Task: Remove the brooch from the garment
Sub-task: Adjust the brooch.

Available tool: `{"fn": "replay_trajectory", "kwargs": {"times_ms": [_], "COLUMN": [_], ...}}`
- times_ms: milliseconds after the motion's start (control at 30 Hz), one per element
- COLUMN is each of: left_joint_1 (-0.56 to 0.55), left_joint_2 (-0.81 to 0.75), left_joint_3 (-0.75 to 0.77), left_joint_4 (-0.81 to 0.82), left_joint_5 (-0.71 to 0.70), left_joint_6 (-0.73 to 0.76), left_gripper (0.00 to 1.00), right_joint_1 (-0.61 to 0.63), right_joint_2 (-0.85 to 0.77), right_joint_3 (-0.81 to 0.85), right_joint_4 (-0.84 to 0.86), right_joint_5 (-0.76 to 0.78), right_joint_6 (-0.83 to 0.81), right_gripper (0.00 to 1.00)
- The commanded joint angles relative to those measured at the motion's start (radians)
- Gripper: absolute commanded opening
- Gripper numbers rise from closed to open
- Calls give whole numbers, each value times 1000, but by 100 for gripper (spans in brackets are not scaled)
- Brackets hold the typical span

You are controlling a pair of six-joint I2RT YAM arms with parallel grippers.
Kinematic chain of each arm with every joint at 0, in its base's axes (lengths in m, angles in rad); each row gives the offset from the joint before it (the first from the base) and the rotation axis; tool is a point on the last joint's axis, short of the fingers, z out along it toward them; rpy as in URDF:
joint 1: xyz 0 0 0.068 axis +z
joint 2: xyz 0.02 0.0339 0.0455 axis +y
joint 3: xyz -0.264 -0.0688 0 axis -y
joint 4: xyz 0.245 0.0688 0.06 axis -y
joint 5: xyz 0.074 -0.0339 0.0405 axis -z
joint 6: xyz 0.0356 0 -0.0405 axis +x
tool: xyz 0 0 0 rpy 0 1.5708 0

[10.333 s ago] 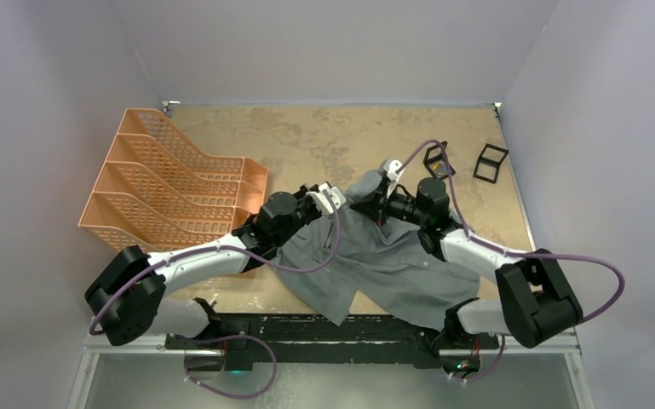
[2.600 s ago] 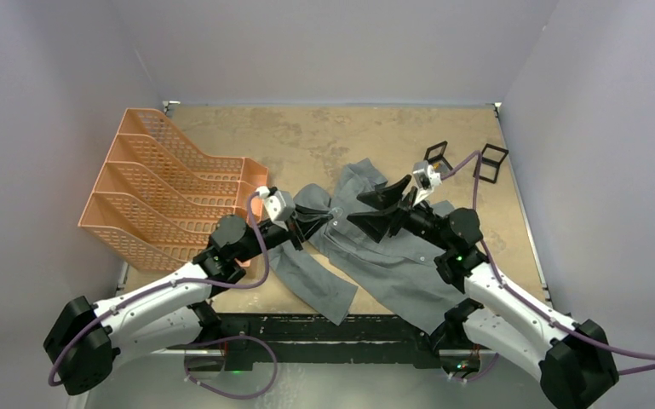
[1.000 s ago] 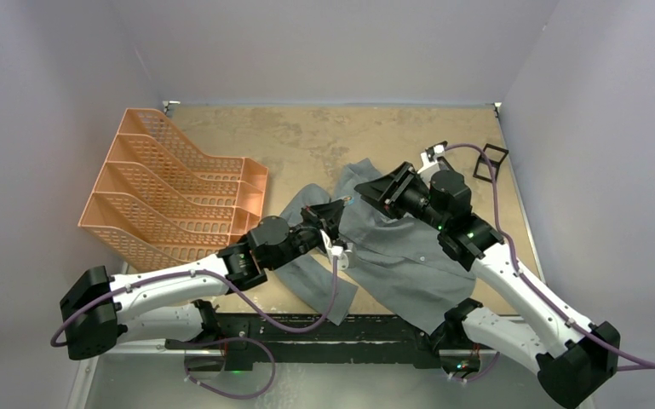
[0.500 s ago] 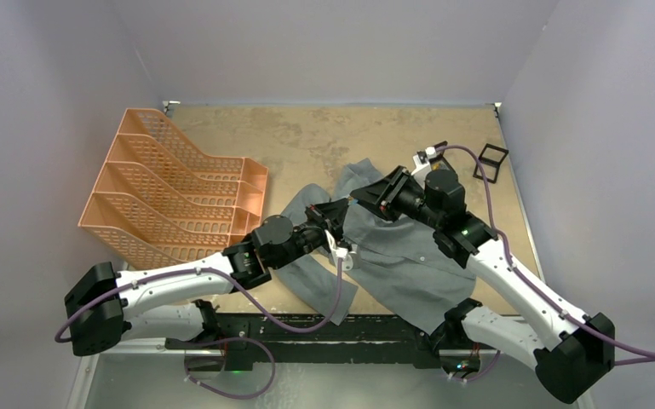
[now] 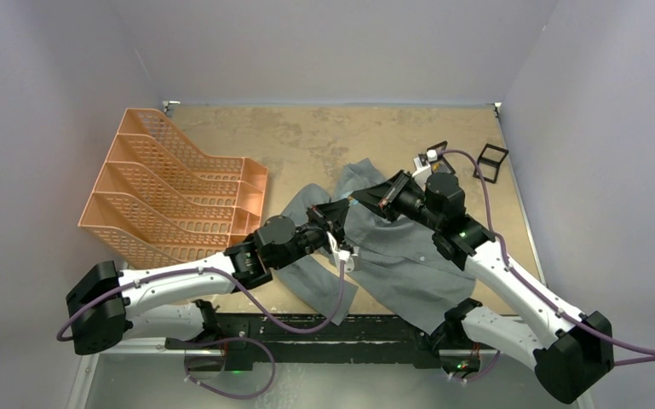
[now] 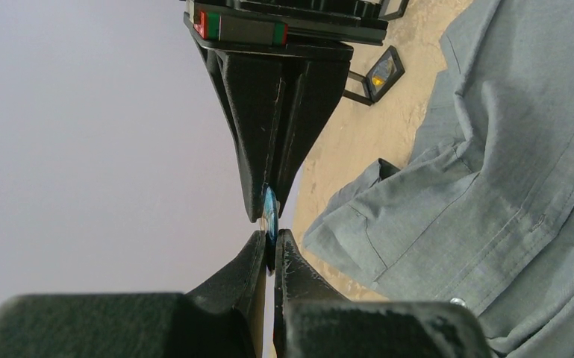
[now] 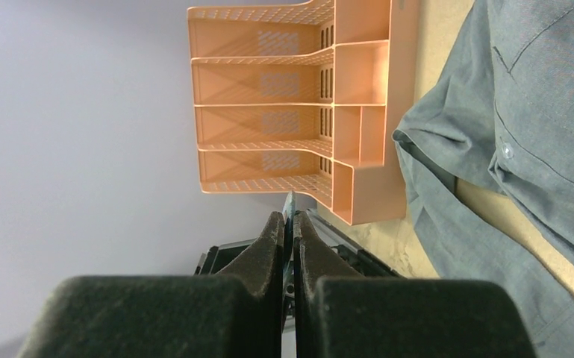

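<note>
the left gripper (image 6: pixel 270 242) and right gripper (image 6: pixel 269 195) meet tip to tip, each clamped on one edge of the small blue round brooch (image 6: pixel 270 216) (seen edge-on), held up off the grey long-sleeved button-up shirt (image 5: pixel 400 264), which lies spread on the tan worktop (image 5: pixel 307 141) near an orange mesh file rack (image 5: pixel 170 187)

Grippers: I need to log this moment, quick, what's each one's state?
Left gripper: shut on the brooch.
Right gripper: shut on the same brooch.
</note>
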State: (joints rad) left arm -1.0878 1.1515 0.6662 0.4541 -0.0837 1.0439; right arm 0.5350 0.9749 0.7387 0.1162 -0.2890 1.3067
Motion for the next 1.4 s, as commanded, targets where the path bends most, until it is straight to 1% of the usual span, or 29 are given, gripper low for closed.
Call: {"fn": "replay_trajectory", "kwargs": {"times_ms": [0, 67, 100, 167, 200, 300, 400, 500, 567, 667, 733, 800, 867, 933, 967, 1000, 1067, 1133, 1200, 1267, 1367], "left_joint_1": [-3, -3, -4, -4, -3, -1, 17, 86, 145, 203, 215, 224, 255, 319, 361, 424, 492, 514, 516, 516, 516], "left_joint_2": [11, 8, 2, -14, -20, -32, -46, -65, -67, -61, -47, -24, -2, 19, 33, 47, 80, 115, 142, 161, 181], "left_joint_3": [28, 30, 32, 45, 61, 123, 189, 237, 267, 296, 314, 329, 340, 337, 333, 324, 302, 297, 296, 295, 292], "left_joint_4": [38, 21, 3, -40, -71, -196, -290, -362, -413, -451, -513, -530, -525, -488, -452, -397, -295, -213, -154, -105, -66], "left_joint_5": [-11, -18, -24, -41, -49, -56, -38, 63, 174, 305, 342, 362, 407, 483, 567, 640, 778, 870, 927, 959, 982], "left_joint_6": [-7, -42, -69, -147, -213, -343, -491, -661, -744, -816, -831, -861, -924, -1021, -1119, -1184, -1319, -1405, -1456, -1494, -1520], "left_gripper": [6, 17, 24, 34, 37, 42, 46, 49, 50, 51, 53, 53, 53, 52, 51, 51, 49, 46, 43, 39, 38], "right_joint_1": [0, -10, -17, -40, -54, -116, -203, -270, -290, -301, -302, -303, -302, -303, -303, -303, -303, -302, -302, -302, -302], "right_joint_2": [-7, -11, -12, -7, -2, 23, 75, 120, 135, 159, 173, 182, 185, 185, 185, 186, 193, 198, 199, 197, 195], "right_joint_3": [-28, -35, -33, -31, -32, -55, -81, -112, -120, -97, -68, -41, -21, -10, -9, -7, -7, -7, -7, -6, -2], "right_joint_4": [59, 65, 65, 67, 80, 156, 262, 370, 424, 429, 401, 379, 351, 346, 347, 353, 371, 395, 418, 428, 438], "right_joint_5": [-75, -62, -55, -53, -60, -121, -258, -381, -451, -537, -589, -641, -669, -697, -709, -724, -754, -777, -790, -798, -816], "right_joint_6": [10, -15, -39, -85, -107, -177, -275, -372, -434, -521, -581, -634, -678, -709, -720, -730, -742, -756, -755, -755, -754], "right_gripper": [0, 0, 0, 0, 0, 0, 0, 0, 0, 0, 0, 0, 0, 0, 0, 0, 0, 0, 0, 0, 0]}}
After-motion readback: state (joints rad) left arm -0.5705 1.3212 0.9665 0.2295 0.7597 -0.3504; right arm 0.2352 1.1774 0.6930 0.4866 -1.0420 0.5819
